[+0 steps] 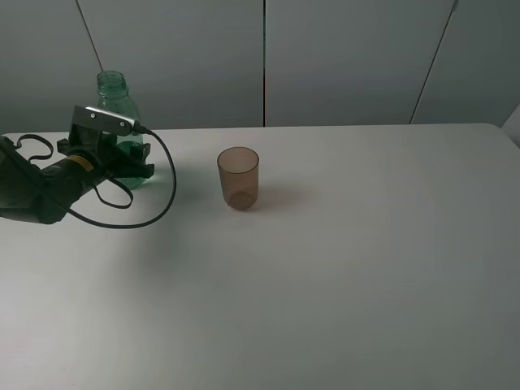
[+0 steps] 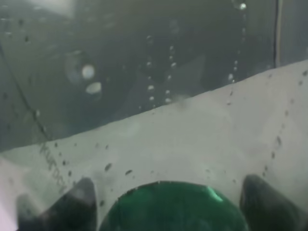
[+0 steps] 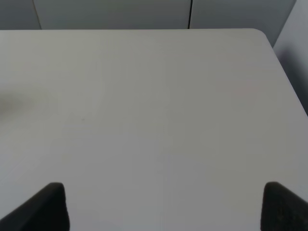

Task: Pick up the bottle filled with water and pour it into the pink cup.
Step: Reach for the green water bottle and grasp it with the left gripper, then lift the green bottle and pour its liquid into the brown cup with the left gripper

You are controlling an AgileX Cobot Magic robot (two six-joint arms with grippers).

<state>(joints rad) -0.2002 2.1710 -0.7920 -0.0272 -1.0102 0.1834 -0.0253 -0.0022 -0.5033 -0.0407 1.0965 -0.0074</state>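
The green bottle stands upright at the table's back left, neck open, no cap. My left gripper reaches in from the left, its fingers on either side of the bottle's lower body. In the left wrist view the bottle fills the picture, with droplets on its wall, and my left gripper has its dark fingertips pressed against its sides. The pink cup stands upright and empty to the right of the bottle, apart from it. My right gripper is open and empty over bare table, out of the exterior view.
The white table runs to a rounded back right corner. Grey wall panels stand behind it. A black cable loops from the left arm onto the table between bottle and cup.
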